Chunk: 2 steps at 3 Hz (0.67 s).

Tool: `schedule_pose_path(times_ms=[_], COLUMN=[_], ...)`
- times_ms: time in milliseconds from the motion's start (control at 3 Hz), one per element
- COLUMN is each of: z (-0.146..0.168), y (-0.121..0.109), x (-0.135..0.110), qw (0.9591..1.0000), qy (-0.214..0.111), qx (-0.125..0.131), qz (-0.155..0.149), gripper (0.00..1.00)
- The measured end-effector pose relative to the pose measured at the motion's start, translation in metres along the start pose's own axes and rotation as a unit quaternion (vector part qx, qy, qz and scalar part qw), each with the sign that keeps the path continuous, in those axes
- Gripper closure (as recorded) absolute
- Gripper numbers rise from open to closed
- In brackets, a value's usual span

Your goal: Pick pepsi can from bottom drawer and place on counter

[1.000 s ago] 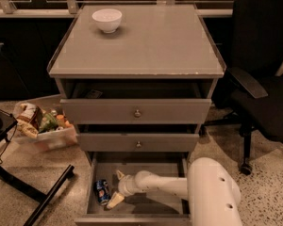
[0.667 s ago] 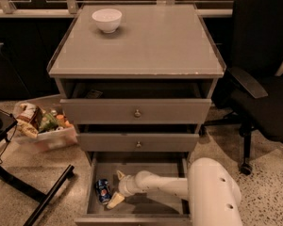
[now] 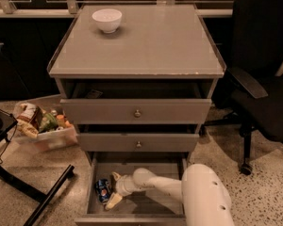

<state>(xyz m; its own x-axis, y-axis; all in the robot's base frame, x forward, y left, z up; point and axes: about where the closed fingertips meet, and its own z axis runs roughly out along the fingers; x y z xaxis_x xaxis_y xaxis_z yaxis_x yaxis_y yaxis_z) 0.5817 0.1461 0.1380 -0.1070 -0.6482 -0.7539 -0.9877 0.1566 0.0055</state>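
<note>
The pepsi can [image 3: 103,190] lies on its side at the left of the open bottom drawer [image 3: 146,206], its blue side and logo showing. My gripper [image 3: 114,189] is inside the drawer just right of the can, on the end of my white arm reaching in from the lower right. Its two cream fingers are spread apart, one above and one below, next to the can but not closed on it. The counter [image 3: 151,41] is the glossy grey top of the cabinet above.
A white bowl [image 3: 107,20] stands at the counter's back left. The top drawer is slightly open. A box of snacks [image 3: 42,124] sits on the floor to the left. A black office chair [image 3: 259,84] stands to the right. A dark leg [image 3: 33,192] crosses the floor at lower left.
</note>
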Motion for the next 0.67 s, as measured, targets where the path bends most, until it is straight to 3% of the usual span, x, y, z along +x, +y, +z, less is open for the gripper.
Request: schedule_pose_path(times_ms=[667], z=[0.041], y=[0.006], x=[-0.003], qw=[0.9969], qy=[-0.022], qx=[-0.073], qz=[-0.017], gripper=[0.0])
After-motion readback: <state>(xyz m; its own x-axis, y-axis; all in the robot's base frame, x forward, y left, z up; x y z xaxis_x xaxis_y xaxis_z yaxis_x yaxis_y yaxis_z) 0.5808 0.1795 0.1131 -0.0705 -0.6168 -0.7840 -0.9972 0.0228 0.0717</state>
